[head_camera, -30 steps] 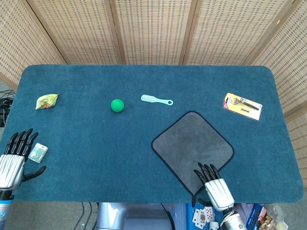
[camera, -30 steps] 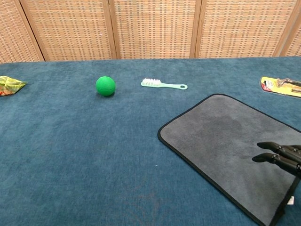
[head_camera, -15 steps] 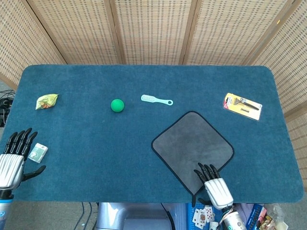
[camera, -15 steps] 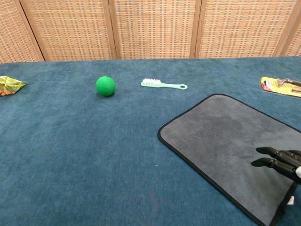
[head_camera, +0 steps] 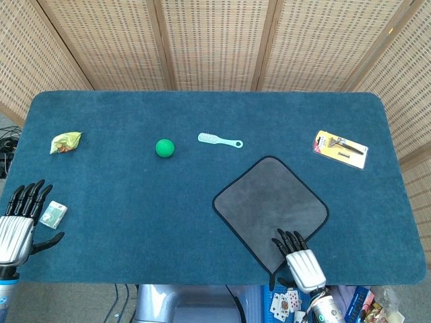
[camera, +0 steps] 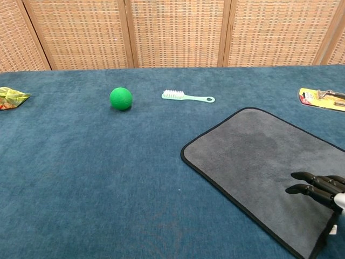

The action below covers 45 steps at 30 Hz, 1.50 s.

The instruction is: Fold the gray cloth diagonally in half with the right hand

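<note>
Head view shows my right hand at the lower right of the frame, over the near corner of the gray cloth, fingers stretched forward and a little apart, grasping nothing. Whether the fingertips press the fabric or hover just above it, I cannot tell. The cloth lies flat and unfolded on the blue bench, turned like a diamond, its black edging visible all round, right of centre and toward the near edge.

Chest view puts the same hand at the lower right edge, dark fingers pointing left across the cloth, with the cloth's near corner just below them.

My left hand sits at the lower left of the head view, at the bench's near left edge, fingers spread and released, holding nothing. Just beside it to the right lies a small packet.

Across the far half of the bench, from left to right in the head view: a yellow-green bag, a green ball, a pale brush, and a carded tool pack at the upper right. All are well apart from the cloth.
</note>
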Available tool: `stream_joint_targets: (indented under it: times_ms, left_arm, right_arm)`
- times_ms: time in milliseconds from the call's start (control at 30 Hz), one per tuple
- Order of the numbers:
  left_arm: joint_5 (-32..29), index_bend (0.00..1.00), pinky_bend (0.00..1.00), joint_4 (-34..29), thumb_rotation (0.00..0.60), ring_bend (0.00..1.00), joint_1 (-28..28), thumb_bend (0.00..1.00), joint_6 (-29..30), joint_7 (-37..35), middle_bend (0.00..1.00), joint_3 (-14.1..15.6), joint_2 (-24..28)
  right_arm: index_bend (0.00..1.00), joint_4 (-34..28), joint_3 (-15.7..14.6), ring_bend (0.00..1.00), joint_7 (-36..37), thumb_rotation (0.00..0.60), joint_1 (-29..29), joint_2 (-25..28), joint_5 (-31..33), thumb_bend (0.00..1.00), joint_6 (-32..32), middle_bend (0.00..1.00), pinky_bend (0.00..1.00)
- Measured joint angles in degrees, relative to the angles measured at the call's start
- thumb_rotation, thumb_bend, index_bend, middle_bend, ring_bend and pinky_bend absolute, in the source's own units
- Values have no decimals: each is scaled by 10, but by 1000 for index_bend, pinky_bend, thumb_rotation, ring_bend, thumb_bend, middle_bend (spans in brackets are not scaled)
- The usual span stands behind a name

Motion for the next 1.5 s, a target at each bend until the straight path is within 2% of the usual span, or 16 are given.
stream_joint_targets:
  times_ms: [900, 1167, 1500]
  left_arm:
    - [2, 0, 0, 0, 600, 0, -1, 108, -3, 0, 0, 2, 0]
    - [3, 0, 0, 0, 600, 0, -1, 108, -4, 0, 0, 4, -1]
    - [5, 0, 0, -1, 600, 0, -2, 108, -6, -3, 0, 6, 0]
  right_arm:
    - [111, 13, 5, 0, 1, 600, 9, -25, 4, 188, -1, 0, 0]
    - [112, 18, 6, 0, 7, 600, 9, -27, 2, 358, 6, 0, 0]
    - [115, 21, 7, 0, 17, 600, 9, -24, 0, 373, 12, 0, 0]
